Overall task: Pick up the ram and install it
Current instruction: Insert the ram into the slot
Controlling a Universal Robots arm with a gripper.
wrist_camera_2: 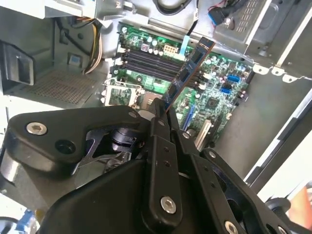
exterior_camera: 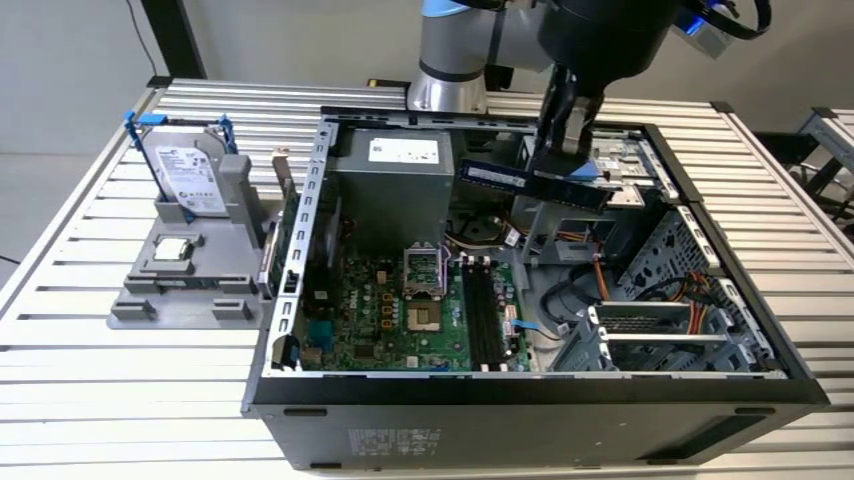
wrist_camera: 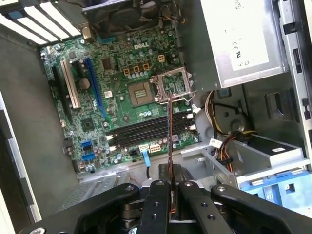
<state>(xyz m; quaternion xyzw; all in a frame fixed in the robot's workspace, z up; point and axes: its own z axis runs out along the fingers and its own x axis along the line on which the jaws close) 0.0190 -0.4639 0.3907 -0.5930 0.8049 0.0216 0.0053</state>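
My gripper point(exterior_camera: 566, 160) hangs over the open computer case point(exterior_camera: 534, 385), shut on the ram point(exterior_camera: 534, 185). The ram is a long dark stick with black chips, held level above the case's middle. In the second wrist view the ram point(wrist_camera_2: 191, 67) sticks out from between the black fingers point(wrist_camera_2: 158, 126), over the green motherboard point(wrist_camera_2: 214, 97). In the first wrist view the ram point(wrist_camera: 169, 136) appears edge-on as a thin line crossing above the dark memory slots point(wrist_camera: 146, 129). The slots point(exterior_camera: 483, 315) lie well below the stick and apart from it.
A silver hard drive with blue handles point(exterior_camera: 187, 175) stands on a grey fixture point(exterior_camera: 187, 290) at the exterior view's left, with a small square processor chip point(exterior_camera: 171, 250) in front of it. Inside the case are a power supply point(exterior_camera: 394, 180), a CPU socket point(exterior_camera: 424, 275), cables point(exterior_camera: 574, 300) and drive cages point(exterior_camera: 667, 320).
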